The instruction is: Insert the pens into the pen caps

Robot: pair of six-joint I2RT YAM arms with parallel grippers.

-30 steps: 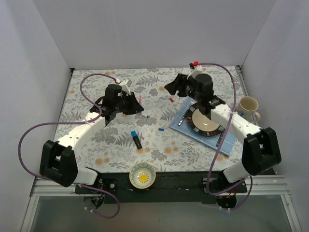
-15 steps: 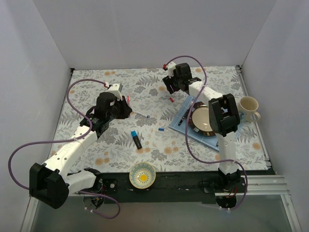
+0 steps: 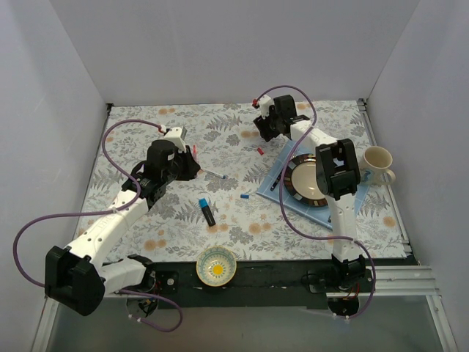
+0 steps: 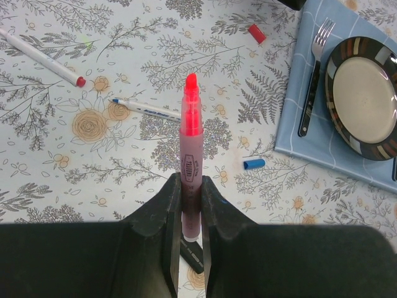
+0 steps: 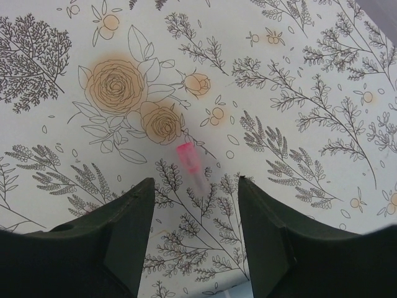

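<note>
Nearest the arms lies the black marker (image 3: 207, 211) with its light-blue end, thicker than the other pens and likely the easiest to pinch across its barrel. A little beyond it and to the right, the blue cap (image 4: 253, 164) lies on its side on the flowered tablecloth (image 3: 132, 139). It is tiny, light and round, so it would probably roll or skid if nudged and is best taken squarely across its middle. Left of centre, the left gripper (image 4: 190, 186) is clamped on the pink pen (image 4: 191, 143) low on its barrel, with the tip pointing away from the fingers. The hard plastic looks stiff and smooth, and a hold this near the tail leaves a long free end that could swing under a sideways push. Past it lie the white pen with a blue tip (image 4: 149, 108) and the white pen with a red tip (image 4: 43, 57), both slim and light. The red cap (image 4: 256, 33) sits farther right. At the far side, the right gripper (image 5: 195, 192) hovers with its jaws apart over the pink cap (image 5: 191, 162), which lies flat on the cloth just ahead of the gap. The cap is small, hollow and slippery-looking, so it wants a gentle centred pinch around its closed end that leaves the mouth free.
</note>
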